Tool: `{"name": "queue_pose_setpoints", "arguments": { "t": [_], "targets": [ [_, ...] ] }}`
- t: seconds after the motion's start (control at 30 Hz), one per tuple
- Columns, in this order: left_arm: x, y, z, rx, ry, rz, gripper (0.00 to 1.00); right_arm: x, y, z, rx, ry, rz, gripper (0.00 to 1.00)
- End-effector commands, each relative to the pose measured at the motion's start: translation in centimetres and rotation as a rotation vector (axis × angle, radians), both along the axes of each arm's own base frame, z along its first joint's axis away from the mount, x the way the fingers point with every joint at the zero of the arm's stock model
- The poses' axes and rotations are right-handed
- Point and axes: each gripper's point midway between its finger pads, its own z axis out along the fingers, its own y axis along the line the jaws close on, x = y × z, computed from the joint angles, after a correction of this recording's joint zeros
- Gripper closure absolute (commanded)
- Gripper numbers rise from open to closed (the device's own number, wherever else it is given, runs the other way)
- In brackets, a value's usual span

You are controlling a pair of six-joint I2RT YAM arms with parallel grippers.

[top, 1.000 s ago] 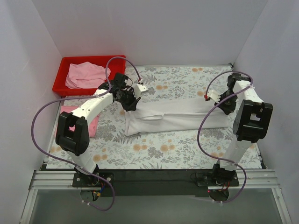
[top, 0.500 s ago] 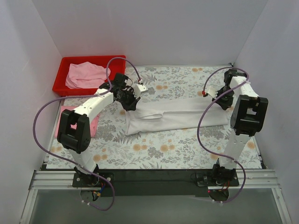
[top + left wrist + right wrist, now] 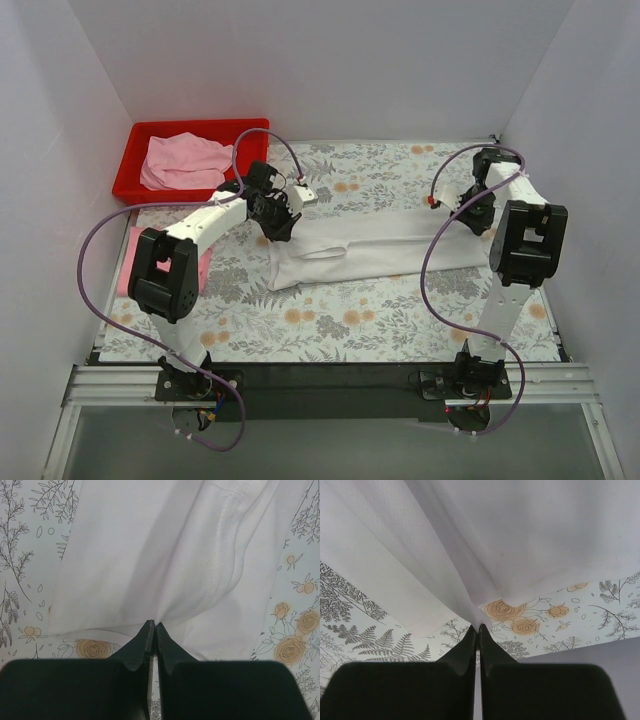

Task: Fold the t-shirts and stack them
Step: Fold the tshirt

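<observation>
A dark rail (image 3: 330, 385) is seen along the bottom of the overhead view, and the flower-printed worktop (image 3: 350, 330) is spread beyond it. At the left edge of the frame, a folded pink t-shirt (image 3: 125, 270) is seen lying flat on the worktop, partly hidden behind the left arm (image 3: 200, 225). A white t-shirt (image 3: 380, 250) is laid across the middle of the frame as a long band running left to right, with its lower left end bunched into folds. The upper left corner of the white t-shirt is held by the left claw (image 3: 279, 224). In the left wrist view its fingers (image 3: 140, 645) are pressed together on a pinch of white cloth, from which creases and a stitched seam fan upward. The right end of the band is held by the right claw (image 3: 468, 213) at the right of the frame. In the right wrist view those fingers (image 3: 465, 647) are likewise closed on a gathered fold (the cloth is drawn upward from the tips, with floral print showing beneath it). Farthest back, in the upper left of the overhead view, a red bin (image 3: 125, 175) is placed, and a crumpled pink garment (image 3: 185, 160) is contained in it.
</observation>
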Motion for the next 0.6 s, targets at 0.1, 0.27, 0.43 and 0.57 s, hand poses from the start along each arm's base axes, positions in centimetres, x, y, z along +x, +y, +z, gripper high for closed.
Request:
{"name": "queue_pose_setpoints", "arguments": {
  "t": [0.1, 0.27, 0.43, 0.57],
  "targets": [
    [0.7, 0.6, 0.1, 0.011, -0.042, 0.007, 1.0, 0.9, -0.1, -0.3, -0.015, -0.008, -0.016, 0.99],
    [1.0, 0.6, -0.5, 0.021, -0.03, 0.01, 1.0, 1.3, 0.0, -0.4, -0.018, -0.024, -0.028, 0.99],
    [1.5, 0.4, -0.8, 0.028, -0.022, 0.014, 0.94, 1.6, -0.2, -0.6, -0.04, -0.03, -0.047, 0.9],
    [3.0, 0.5, 0.5, 0.01, -0.015, 0.105, 0.79, 2.0, -0.8, 0.3, -0.055, -0.056, -0.105, 0.52]
  ]
}}
